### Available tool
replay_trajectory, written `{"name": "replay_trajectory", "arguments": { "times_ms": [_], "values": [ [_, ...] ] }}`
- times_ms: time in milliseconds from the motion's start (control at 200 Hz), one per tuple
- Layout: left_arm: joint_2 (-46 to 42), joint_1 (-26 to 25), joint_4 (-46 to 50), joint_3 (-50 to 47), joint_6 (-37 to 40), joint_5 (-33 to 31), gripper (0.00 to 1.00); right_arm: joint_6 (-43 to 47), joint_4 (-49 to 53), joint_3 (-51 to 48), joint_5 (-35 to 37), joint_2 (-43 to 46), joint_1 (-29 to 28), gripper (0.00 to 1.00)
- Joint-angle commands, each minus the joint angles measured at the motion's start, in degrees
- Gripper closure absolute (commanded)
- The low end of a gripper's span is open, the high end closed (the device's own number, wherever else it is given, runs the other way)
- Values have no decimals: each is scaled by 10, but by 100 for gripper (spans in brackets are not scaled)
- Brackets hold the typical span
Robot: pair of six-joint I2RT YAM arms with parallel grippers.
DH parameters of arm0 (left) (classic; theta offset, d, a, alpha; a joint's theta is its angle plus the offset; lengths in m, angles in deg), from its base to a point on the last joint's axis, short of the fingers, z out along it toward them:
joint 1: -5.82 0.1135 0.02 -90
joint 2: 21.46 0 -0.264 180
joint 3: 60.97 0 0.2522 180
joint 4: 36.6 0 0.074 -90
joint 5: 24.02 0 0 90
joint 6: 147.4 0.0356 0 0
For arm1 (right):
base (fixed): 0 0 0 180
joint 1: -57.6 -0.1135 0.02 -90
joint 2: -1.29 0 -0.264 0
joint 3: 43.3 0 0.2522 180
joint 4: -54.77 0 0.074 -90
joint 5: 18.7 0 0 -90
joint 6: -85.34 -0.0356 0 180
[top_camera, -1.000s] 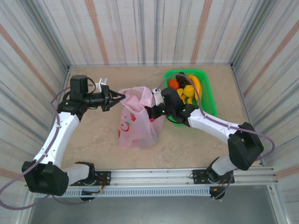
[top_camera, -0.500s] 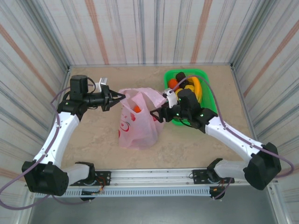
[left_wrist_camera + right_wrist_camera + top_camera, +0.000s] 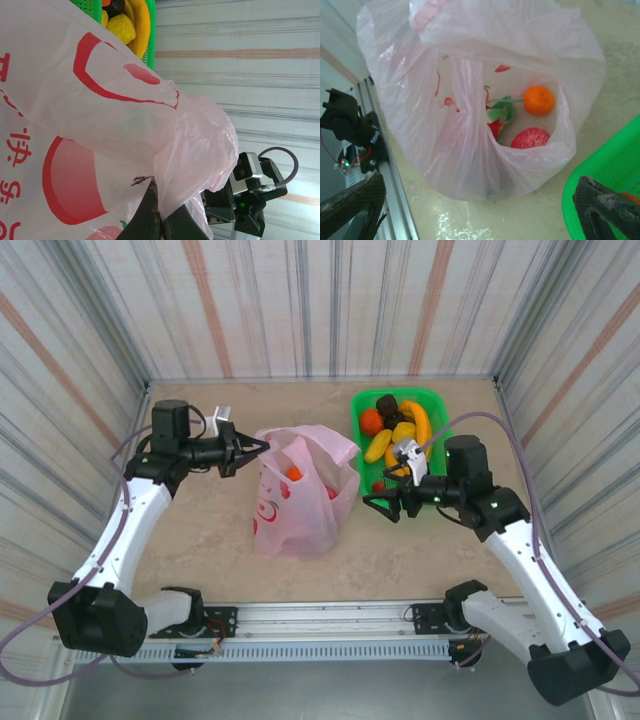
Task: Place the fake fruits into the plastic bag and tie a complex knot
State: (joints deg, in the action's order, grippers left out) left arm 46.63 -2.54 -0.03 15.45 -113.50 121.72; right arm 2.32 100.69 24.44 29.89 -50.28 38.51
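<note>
Top external view puts the left gripper (image 3: pixel 258 447) at the upper left edge of the plastic bag (image 3: pixel 300 505). Its jaws are pinched tight on a fold of the pink film and hold that side of the mouth up. The rest of the bag sags away beyond the fingertips and rests on the pale surface (image 3: pixel 200 530). From the left wrist, the two dark fingers (image 3: pixel 150 215) are pressed together with pink plastic caught between them. The bag's red printed marks spread out just past them.

The right gripper (image 3: pixel 374 506) hangs on the far side of the bag from the left one, raised over the edge of the green tray (image 3: pixel 395 392). Its jaws are spread as wide as they go and nothing sits between them. From the right wrist, the bag's open mouth lies straight ahead of the spread fingers. Three fake fruits lie at the bottom of the bag. They are an orange (image 3: pixel 539 100), a round pink-red piece (image 3: pixel 530 138) and a dragon fruit (image 3: pixel 499 119) with green leaf tips. The bag looks just clear of the fingertips.

Behind the right gripper, the tray holds more fruit. Yellow bananas (image 3: pixel 418 420), a second orange (image 3: pixel 371 421) and a dark piece (image 3: pixel 390 405) are heaped together.
</note>
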Motion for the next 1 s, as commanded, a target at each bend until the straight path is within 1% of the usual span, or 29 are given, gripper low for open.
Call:
{"name": "replay_trajectory", "arguments": {
  "times_ms": [0, 140, 165, 326, 531, 626, 746, 846, 882, 997],
  "values": [
    [4, -4, -9, 15, 12, 10, 100, 81, 2, 26, -104, -9, 41, 1],
    [3, -5, -9, 16, 11, 11, 100, 136, -52, 57, -196, -48, 83, 1],
    [3, -5, -9, 16, 11, 11, 100, 146, -59, 65, -206, -72, 85, 1],
    [0, -6, -8, 17, 9, 11, 100, 190, -84, 116, -235, -142, 83, 1],
    [-2, -6, -7, 18, 9, 9, 100, 239, -58, 168, -237, -215, 53, 0],
    [-2, -6, -4, 18, 10, 9, 100, 250, -49, 183, -224, -238, 34, 6],
    [-3, -6, -2, 19, 11, 9, 100, 258, -51, 186, -221, -255, 12, 9],
    [-1, -6, -3, 19, 12, 9, 100, 261, -51, 191, -215, -266, -4, 17],
    [-1, -6, -2, 19, 12, 9, 100, 265, -47, 195, -214, -270, -9, 21],
    [-1, -6, -2, 19, 12, 9, 100, 274, -30, 208, -217, -281, -20, 40]
  ]
}}
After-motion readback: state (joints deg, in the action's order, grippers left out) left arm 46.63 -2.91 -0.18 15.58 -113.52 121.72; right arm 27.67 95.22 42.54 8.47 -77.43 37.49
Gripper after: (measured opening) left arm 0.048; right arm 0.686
